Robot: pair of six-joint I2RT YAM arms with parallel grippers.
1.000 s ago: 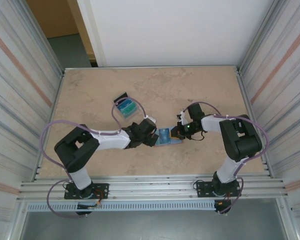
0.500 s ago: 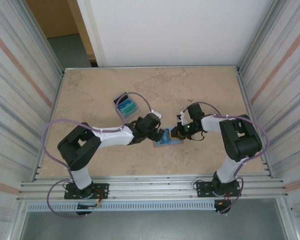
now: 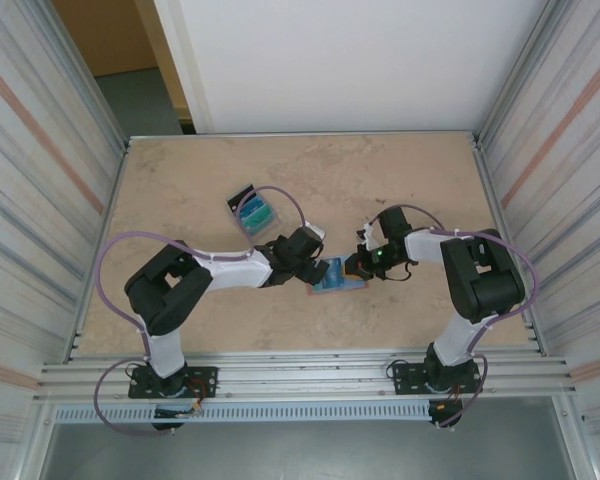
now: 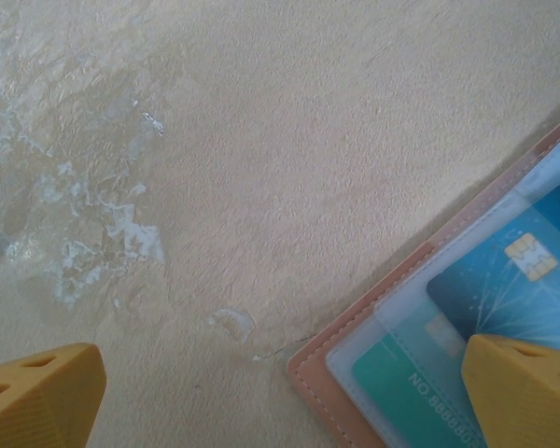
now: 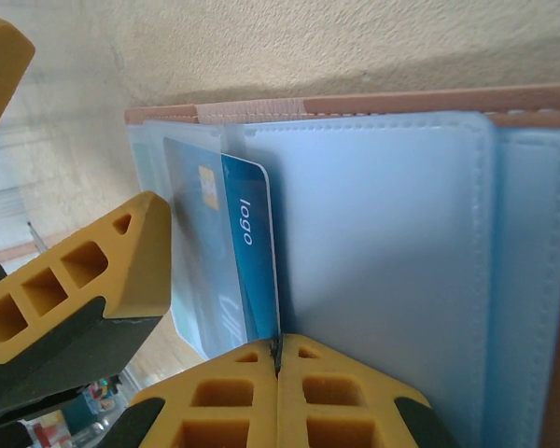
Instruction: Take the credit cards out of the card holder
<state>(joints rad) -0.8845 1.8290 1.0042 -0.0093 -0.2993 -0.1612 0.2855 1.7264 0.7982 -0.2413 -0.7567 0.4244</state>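
Top external view: card holder [image 3: 340,283], salmon-pink, lies open and flat on the surface [image 3: 400,180], near its middle, between the two arms.
- left tool [image 3: 318,270]: at the holder's left end, spread wide, holding nothing.
- right tool [image 3: 356,267]: at the holder's right end, fingertips pressed together.
- card pile [image 3: 252,213]: teal and blue, in a clear tray on the surface, beyond the left arm and well apart from the holder.

Left wrist view:
- yellow fingertips [image 4: 37,397]: two, at the lower corners, far apart. One hangs over bare surface, the other over the holder's pocketed inside.
- credit cards [image 4: 467,317]: a blue card [image 4: 513,280] with a gold chip and a teal card [image 4: 401,373], both tucked in clear pockets by the pink stitched edge.

Right wrist view:
- right tool's fingers [image 5: 215,401]: shut against each other at the near edge of the blue-grey lining. Whether they pinch any of it cannot be told.
- logo card [image 5: 247,243]: dark blue, standing in a pocket, just beside one finger of the left tool.
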